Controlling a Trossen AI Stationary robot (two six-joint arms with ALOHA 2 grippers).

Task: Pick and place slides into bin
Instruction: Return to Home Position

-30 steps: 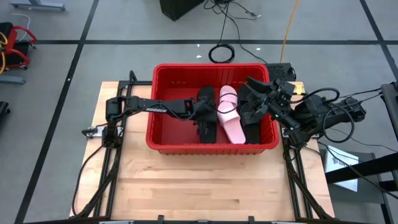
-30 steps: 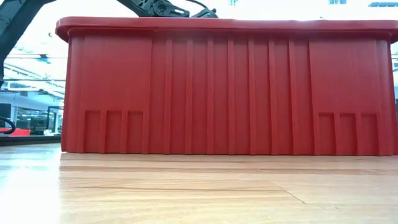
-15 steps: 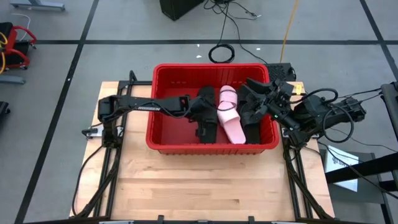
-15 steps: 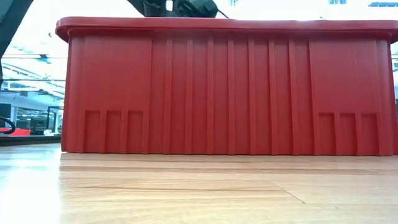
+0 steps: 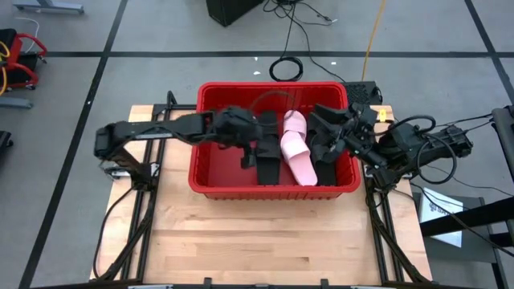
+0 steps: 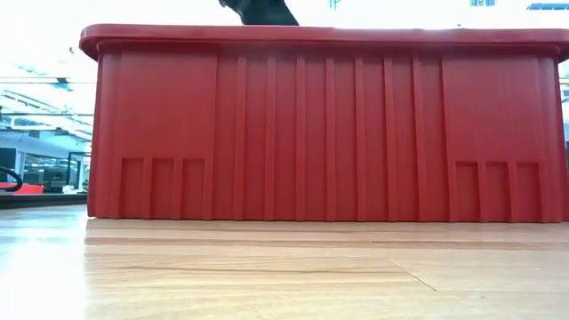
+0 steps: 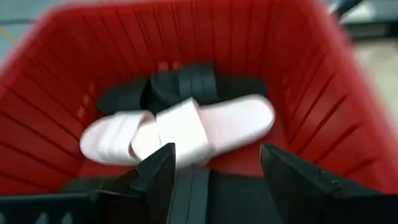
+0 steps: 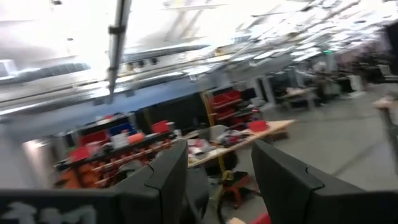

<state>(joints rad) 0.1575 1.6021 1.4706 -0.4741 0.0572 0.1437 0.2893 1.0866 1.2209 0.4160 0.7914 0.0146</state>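
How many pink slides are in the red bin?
2. In the bin, the far pink slide lies toward the back wall; the near pink slide overlaps it, toward the front wall. More could hide beneath.

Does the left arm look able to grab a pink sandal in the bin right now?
Probably yes: the left arm is over the bin, jaws open and empty, and a pink sandal lies uncovered just ahead.

Big open workshop, this: grey floor (image 5: 161, 32) marked with black tape lines (image 5: 241, 54), a cable coil (image 5: 285, 70) lying loose, cluttered workbenches (image 8: 261, 130), shelving with red storage boxes (image 8: 227, 98), and bright ceiling lights (image 8: 298, 37) overhead.
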